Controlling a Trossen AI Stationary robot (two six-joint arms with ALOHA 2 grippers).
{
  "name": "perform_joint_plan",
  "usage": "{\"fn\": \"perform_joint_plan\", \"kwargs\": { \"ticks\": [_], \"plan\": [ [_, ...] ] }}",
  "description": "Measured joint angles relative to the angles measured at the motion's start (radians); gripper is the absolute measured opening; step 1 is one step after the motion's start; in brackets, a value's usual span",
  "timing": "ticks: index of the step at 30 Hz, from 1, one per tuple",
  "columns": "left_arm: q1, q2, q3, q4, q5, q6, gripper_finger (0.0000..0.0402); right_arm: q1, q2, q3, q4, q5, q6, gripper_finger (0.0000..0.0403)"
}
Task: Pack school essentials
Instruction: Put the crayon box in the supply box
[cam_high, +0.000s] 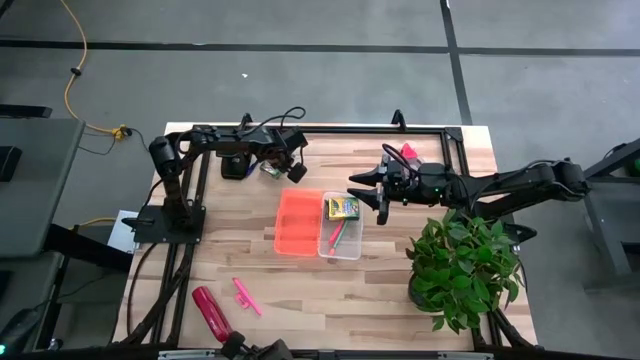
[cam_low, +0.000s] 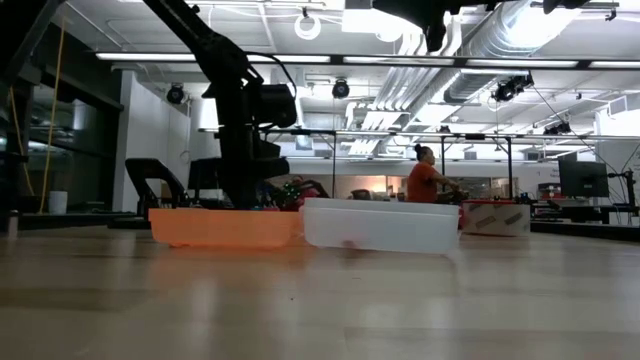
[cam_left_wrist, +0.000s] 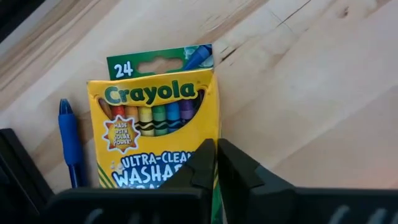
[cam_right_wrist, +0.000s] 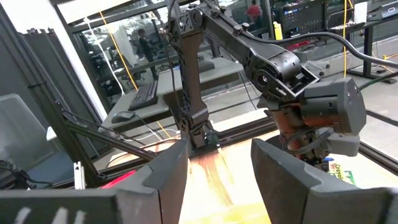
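Note:
A yellow-and-green crayon box (cam_left_wrist: 155, 124) lies flat on the wood near the table's far edge, left of centre, with a blue pen (cam_left_wrist: 69, 143) beside it. My left gripper (cam_left_wrist: 216, 167) (cam_high: 268, 168) points steeply down at it, shut, fingertips at the box's long side edge. A second crayon box (cam_high: 342, 207) and pencils (cam_high: 336, 235) lie in the clear bin (cam_high: 340, 252). My right gripper (cam_high: 368, 193) hovers level and open just right of the bin, touching nothing. A pink marker (cam_high: 245, 295) lies toward the near left. My left gripper comes from above, slanting, and its shut fingertips (cam_left_wrist: 202, 163) meet right on the crayon box's long side edge (cam_left_wrist: 215, 134), about midway along it. A green sliver shows between the fingers. Whether cardboard is pinched I cannot tell. The box lies flat on the table.
An orange tray (cam_high: 298, 222) lies against the bin's left side. A long red object (cam_high: 212, 310) sits at the near left edge, a potted plant (cam_high: 462, 262) at the near right. A black frame (cam_high: 440, 128) runs along the far edge. People show in the room beyond.

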Motion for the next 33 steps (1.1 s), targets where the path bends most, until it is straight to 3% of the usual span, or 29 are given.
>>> {"fn": "perform_joint_plan", "kwargs": {
  "ticks": [9,20,33],
  "plan": [
    [0.000,-0.003,0.000,-0.011,0.011,0.038,0.0001,0.000,0.000,0.000,0.000,0.000,0.000,0.0169],
    [0.002,-0.102,0.000,-0.017,0.016,0.044,0.0000,0.000,0.000,0.000,0.000,0.000,0.000,0.0169],
    [-0.021,-0.096,0.000,0.033,0.009,-0.011,0.0014,0.000,0.000,0.000,0.000,0.000,0.023,0.0169]
  ]
}}
